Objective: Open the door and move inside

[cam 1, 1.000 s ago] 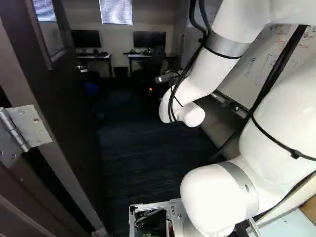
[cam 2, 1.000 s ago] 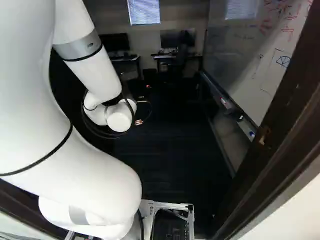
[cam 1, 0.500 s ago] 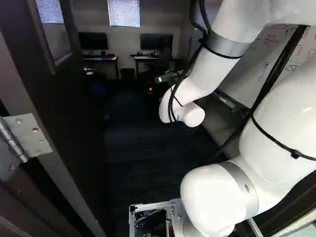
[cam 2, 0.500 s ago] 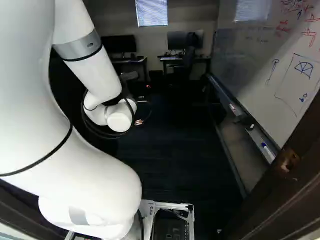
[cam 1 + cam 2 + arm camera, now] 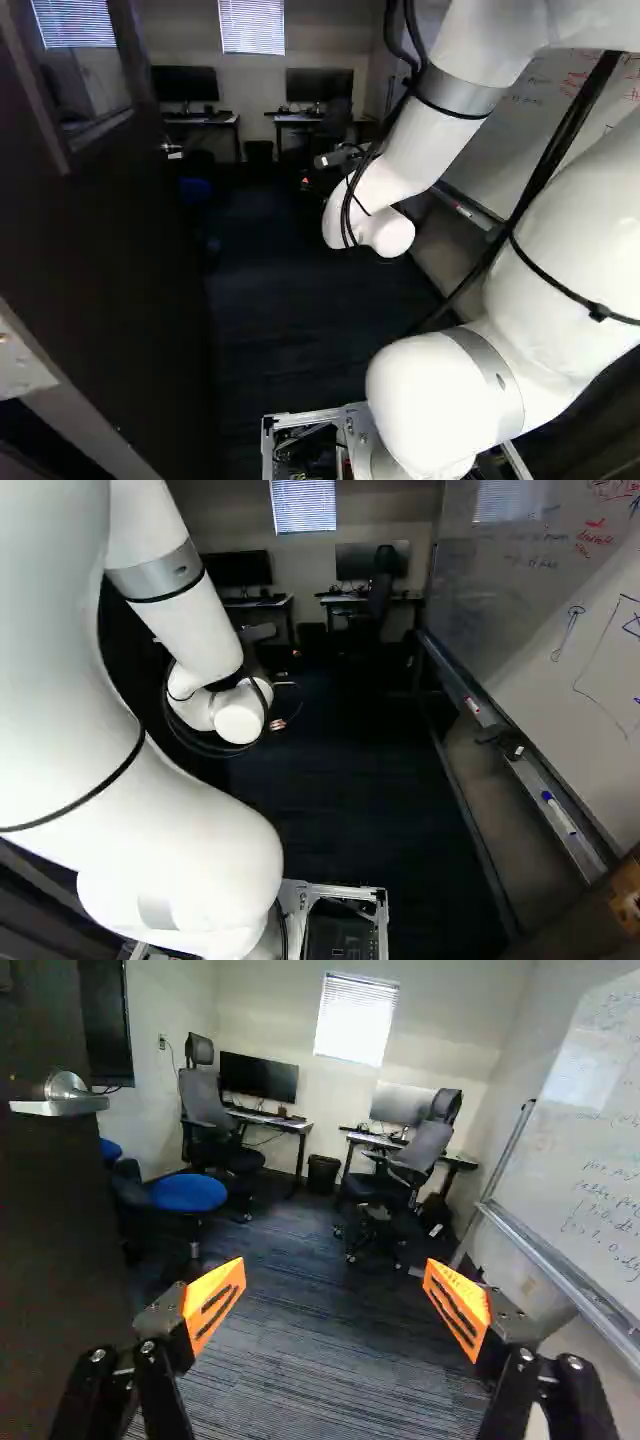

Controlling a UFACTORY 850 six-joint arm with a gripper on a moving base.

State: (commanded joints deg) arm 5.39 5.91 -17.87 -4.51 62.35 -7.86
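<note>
In the left base view, my gripper point(image 5: 307, 182) is mostly hidden beyond the white wrist, a small orange bit showing. The wrist view has the gripper point(image 5: 335, 1302) wide open, with nothing between its orange pads. The dark door point(image 5: 105, 240) stands open along the left side of the left base view, its metal hinge point(image 5: 20, 362) at that view's edge. Its lever handle point(image 5: 72, 1098) is ahead of the left finger and off to that side, apart from the gripper. Dark carpet point(image 5: 310, 1290) lies ahead inside the room.
A whiteboard point(image 5: 560, 630) with a marker tray point(image 5: 548, 802) runs along the right side. Part of the door frame point(image 5: 622, 905) is close at lower right. Desks, chairs point(image 5: 420, 1155) and a bin point(image 5: 322, 1173) stand at the far wall; a blue stool point(image 5: 188, 1192) is beyond the door.
The base has moved forward through the doorway, turning slightly left early on. The hinge and door frame have slid toward the views' edges. Against its lowest joint, the arm holds the same pose.
</note>
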